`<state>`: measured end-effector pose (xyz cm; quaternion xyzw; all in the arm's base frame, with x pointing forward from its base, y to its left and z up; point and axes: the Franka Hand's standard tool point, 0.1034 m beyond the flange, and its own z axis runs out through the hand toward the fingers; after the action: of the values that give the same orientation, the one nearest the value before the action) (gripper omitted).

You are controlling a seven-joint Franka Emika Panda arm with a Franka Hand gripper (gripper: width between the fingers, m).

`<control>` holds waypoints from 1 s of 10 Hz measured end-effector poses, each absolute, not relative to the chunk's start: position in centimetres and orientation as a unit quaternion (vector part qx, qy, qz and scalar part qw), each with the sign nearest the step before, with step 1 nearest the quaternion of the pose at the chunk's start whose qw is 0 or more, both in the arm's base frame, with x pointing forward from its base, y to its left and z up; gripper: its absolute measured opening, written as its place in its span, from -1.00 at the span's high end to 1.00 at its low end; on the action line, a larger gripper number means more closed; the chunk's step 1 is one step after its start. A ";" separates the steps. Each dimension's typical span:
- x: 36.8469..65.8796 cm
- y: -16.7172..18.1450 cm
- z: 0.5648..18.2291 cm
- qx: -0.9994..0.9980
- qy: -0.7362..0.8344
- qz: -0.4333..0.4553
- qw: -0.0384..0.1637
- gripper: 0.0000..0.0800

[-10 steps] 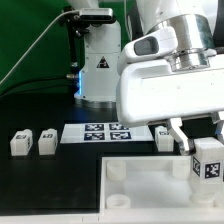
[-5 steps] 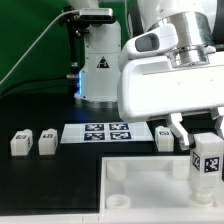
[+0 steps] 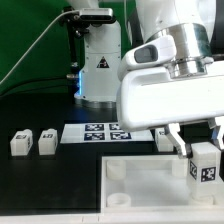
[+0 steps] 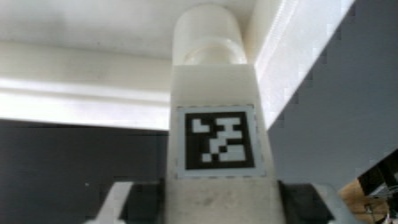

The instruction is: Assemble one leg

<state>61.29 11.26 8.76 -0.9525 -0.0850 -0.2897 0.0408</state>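
Lower right, exterior view: gripper pinching the leg, upright over the tray near its right edge.
Change: leg sits lower than half a second ago.
Meaning: probably descending toward a corner socket; contact hidden.
Spare legs: middle left, untouched.

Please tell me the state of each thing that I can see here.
gripper: shut on the leg.
leg: held upright above the tray, at the exterior view's right.
tray: flat on the table; the three sockets that show are empty.
loose legs: three, ungripped, resting on the table.
marker board: flat on the table.
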 end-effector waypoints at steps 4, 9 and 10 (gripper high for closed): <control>61.4 11.4 8.8 -0.950 -0.084 -0.297 0.041 0.27; 61.4 11.3 8.7 -0.951 -0.084 -0.296 0.040 -0.56; 61.4 11.3 8.6 -0.951 -0.084 -0.296 0.040 -0.60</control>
<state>61.40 11.31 8.64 -0.9506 -0.0836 -0.2964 0.0402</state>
